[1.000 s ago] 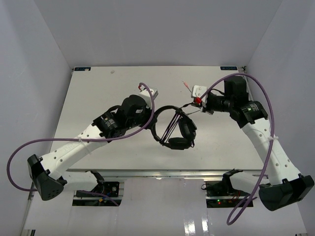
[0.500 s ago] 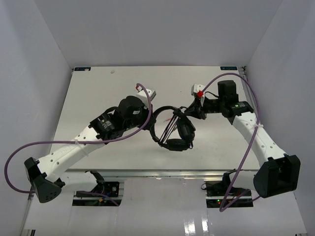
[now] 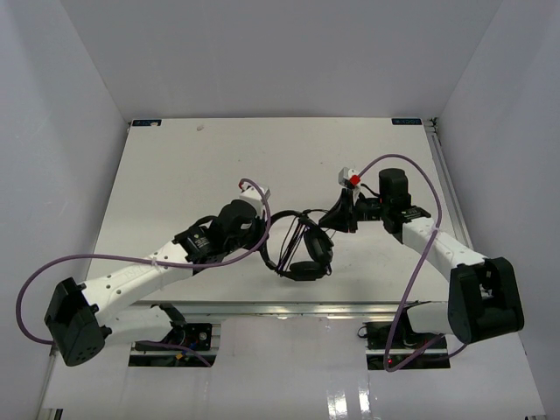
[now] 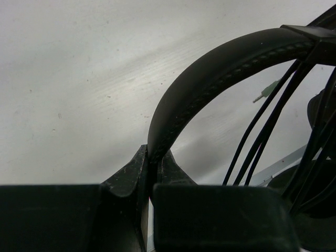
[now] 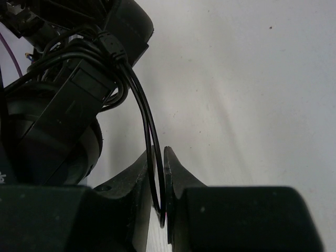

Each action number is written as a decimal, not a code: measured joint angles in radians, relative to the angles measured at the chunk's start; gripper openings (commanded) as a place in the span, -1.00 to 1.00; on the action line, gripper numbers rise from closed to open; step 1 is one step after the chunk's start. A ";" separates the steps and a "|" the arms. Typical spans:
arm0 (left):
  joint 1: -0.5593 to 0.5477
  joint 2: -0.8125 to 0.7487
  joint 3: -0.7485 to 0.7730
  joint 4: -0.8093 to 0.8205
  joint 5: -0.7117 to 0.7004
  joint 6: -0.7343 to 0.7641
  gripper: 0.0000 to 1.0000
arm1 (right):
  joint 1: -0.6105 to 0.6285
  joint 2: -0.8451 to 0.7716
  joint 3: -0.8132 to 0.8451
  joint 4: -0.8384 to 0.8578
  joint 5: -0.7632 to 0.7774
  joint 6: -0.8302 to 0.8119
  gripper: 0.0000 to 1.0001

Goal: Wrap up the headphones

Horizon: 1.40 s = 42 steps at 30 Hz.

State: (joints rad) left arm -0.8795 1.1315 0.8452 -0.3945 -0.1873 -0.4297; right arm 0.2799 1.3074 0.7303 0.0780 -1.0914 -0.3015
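The black headphones [image 3: 304, 248] are held up over the middle of the white table, with the thin cord strung in several strands across the headband. My left gripper [image 3: 268, 222] is shut on the arched headband [image 4: 210, 68]; its jaws pinch the band near its middle. Cord strands [image 4: 262, 136] and a greenish plug [image 4: 265, 92] show beyond it. My right gripper [image 3: 338, 215] is shut on a loop of the cord [image 5: 148, 126], held between the fingertips [image 5: 160, 157]. An earcup [image 5: 52, 142] and bunched cord fill that view's left side.
Thick purple robot cables [image 3: 411, 271] loop beside the left arm [image 3: 131, 258] and the right arm. The table's near edge [image 3: 289, 304] lies just below the headphones. White walls close in the left, right and far sides.
Both grippers have moved toward the near edge, and the headphones came with them. The right arm has folded inward, closer to the headphones. Both grips still hold.
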 measured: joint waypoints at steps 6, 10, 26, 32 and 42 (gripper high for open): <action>0.000 -0.016 -0.099 0.073 -0.016 -0.034 -1.00 | 0.000 0.087 -0.081 0.113 -0.001 0.065 -0.21; 0.000 -0.015 -0.101 0.108 -0.024 -0.043 -1.00 | -0.004 0.122 -0.087 0.147 0.035 0.081 0.08; 0.036 0.010 -0.164 0.133 -0.117 -0.072 -1.00 | -0.197 -0.011 -0.024 -0.082 0.155 -0.138 0.61; 0.099 0.108 -0.161 0.123 -0.116 -0.113 -1.00 | -0.216 -0.204 -0.025 -0.263 0.185 -0.275 0.72; 0.314 0.391 0.005 0.096 -0.042 -0.143 -1.00 | -0.227 -0.589 -0.108 -0.549 0.268 -0.448 0.79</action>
State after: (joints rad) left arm -0.5653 1.5228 0.8497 -0.2982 -0.2289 -0.5722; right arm 0.0532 0.7182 0.6223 -0.4710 -0.8237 -0.7498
